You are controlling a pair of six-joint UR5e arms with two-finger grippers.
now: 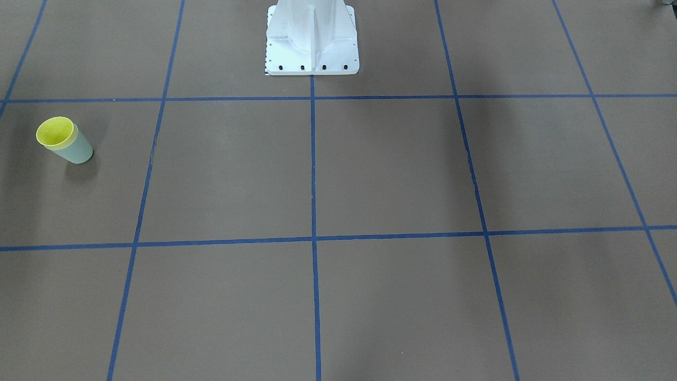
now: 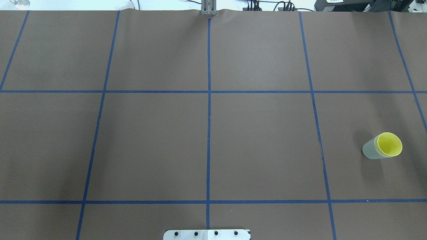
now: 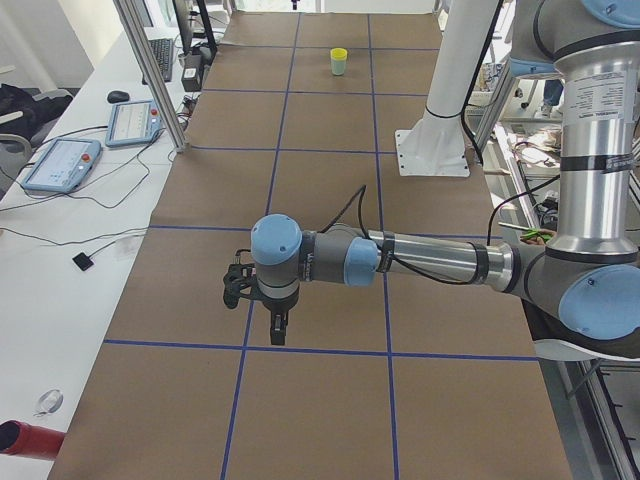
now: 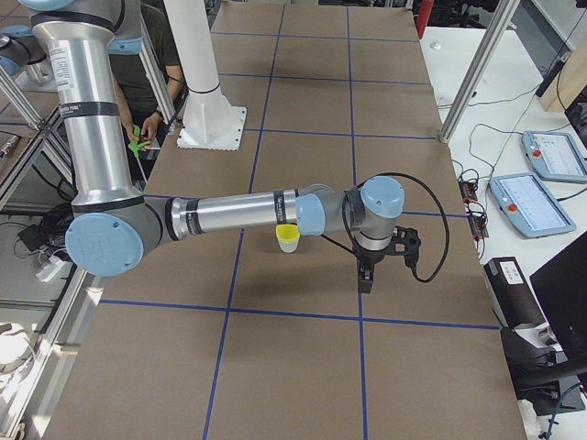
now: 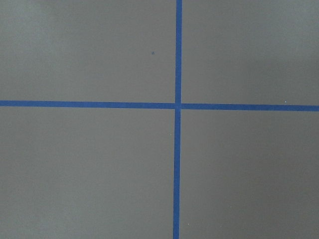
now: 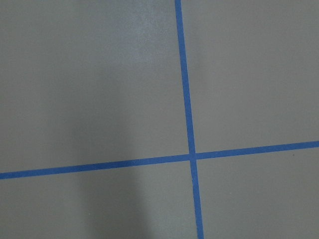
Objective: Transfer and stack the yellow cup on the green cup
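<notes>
The yellow cup point(image 1: 54, 132) sits nested inside the green cup point(image 1: 78, 151), and the pair stands upright on the table's right side. The same pair shows in the overhead view with the yellow cup point(image 2: 389, 144) inside the green cup point(image 2: 369, 150), far off in the left side view point(image 3: 339, 61), and in the right side view point(image 4: 288, 238). My left gripper point(image 3: 278, 325) hangs over the table's left end, far from the cups. My right gripper point(image 4: 364, 278) hangs just beside the cups, apart from them. I cannot tell whether either gripper is open or shut. Both wrist views show only bare table.
The white robot pedestal point(image 1: 312, 42) stands at the middle of the table's robot side. Blue tape lines point(image 2: 208, 100) grid the brown table. Teach pendants point(image 4: 550, 151) and cables lie on side desks. A person point(image 4: 151, 55) sits behind the robot.
</notes>
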